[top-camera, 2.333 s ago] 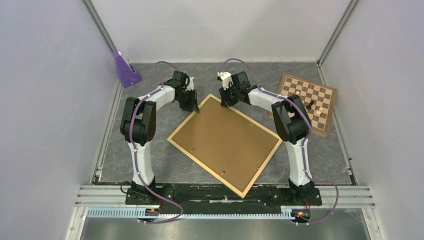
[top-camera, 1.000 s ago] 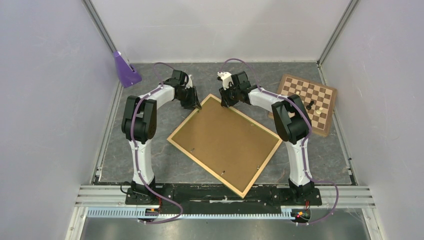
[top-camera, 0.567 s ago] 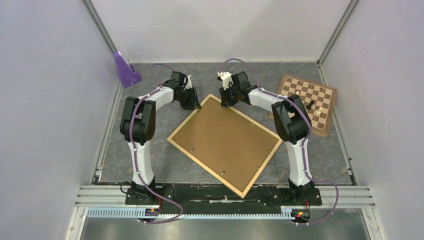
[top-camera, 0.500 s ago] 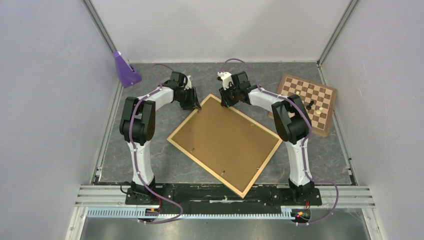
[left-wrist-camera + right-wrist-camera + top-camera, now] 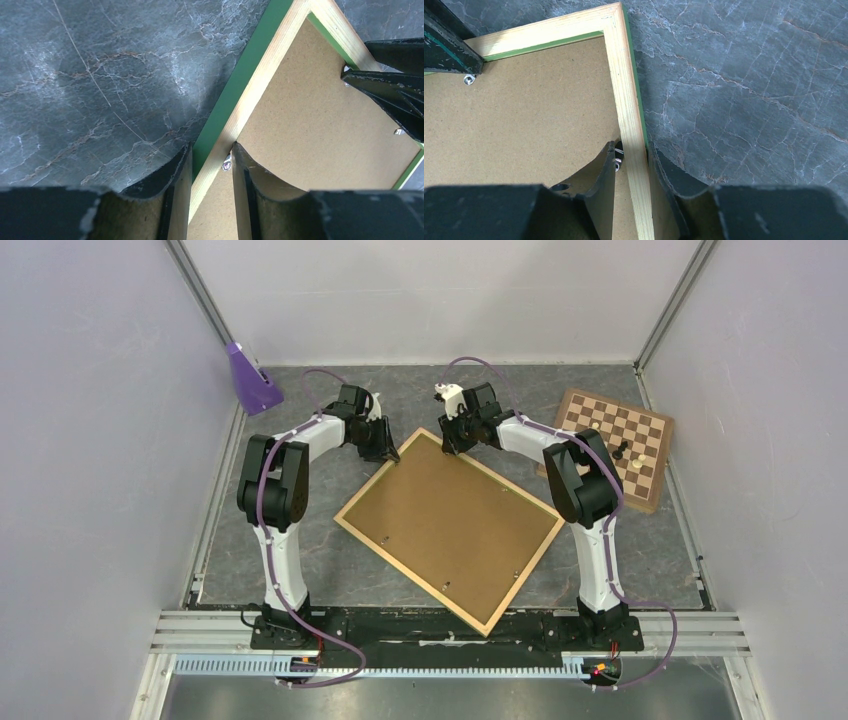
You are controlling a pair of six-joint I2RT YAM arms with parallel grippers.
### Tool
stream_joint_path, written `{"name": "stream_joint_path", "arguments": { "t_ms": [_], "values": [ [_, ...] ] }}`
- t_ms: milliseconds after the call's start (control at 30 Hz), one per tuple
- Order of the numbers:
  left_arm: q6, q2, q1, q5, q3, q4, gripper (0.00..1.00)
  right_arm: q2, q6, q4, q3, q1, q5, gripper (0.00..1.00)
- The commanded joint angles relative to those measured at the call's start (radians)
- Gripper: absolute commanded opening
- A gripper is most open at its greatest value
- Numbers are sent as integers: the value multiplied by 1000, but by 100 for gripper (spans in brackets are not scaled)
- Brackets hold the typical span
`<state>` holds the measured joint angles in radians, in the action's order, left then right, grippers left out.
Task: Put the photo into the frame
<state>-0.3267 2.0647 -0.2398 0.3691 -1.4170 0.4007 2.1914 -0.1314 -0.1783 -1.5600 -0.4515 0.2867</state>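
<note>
The frame (image 5: 412,578) lies face down and skewed on the grey table, pale wood back up. A brown hardboard panel (image 5: 450,525) fills it. The photo is hidden. My left gripper (image 5: 385,452) is at the far corner's left rail (image 5: 260,75). It is shut on that rail (image 5: 211,147), its inner finger at a metal clip (image 5: 226,162). My right gripper (image 5: 447,445) is shut on the adjoining rail (image 5: 621,75) near the same corner (image 5: 631,146). Its outer finger is against the green edge, its inner finger beside a clip (image 5: 617,157).
A brown-and-cream chessboard (image 5: 590,420) with a few pieces (image 5: 622,450) lies at the back right. A purple object (image 5: 250,380) stands at the back left by the wall. Walls close in on three sides.
The left gripper has shifted slightly along the frame's far corner and settled again. The frame and the right arm have not moved.
</note>
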Motion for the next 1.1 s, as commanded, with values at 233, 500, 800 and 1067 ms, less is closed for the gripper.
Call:
{"name": "stream_joint_path", "arguments": {
  "t_ms": [233,500,800,1067],
  "values": [
    [69,-2,2,-32,33,104,28,10,-30,-79,32,13,-87,10],
    [41,11,30,29,23,157,13,-6,-10,-48,63,18,-138,8],
    [48,-7,60,36,20,185,2,-18,4,-32,81,33,-170,8],
    [58,-4,49,40,-2,216,27,-12,9,-29,73,31,-165,8]
  ]
}}
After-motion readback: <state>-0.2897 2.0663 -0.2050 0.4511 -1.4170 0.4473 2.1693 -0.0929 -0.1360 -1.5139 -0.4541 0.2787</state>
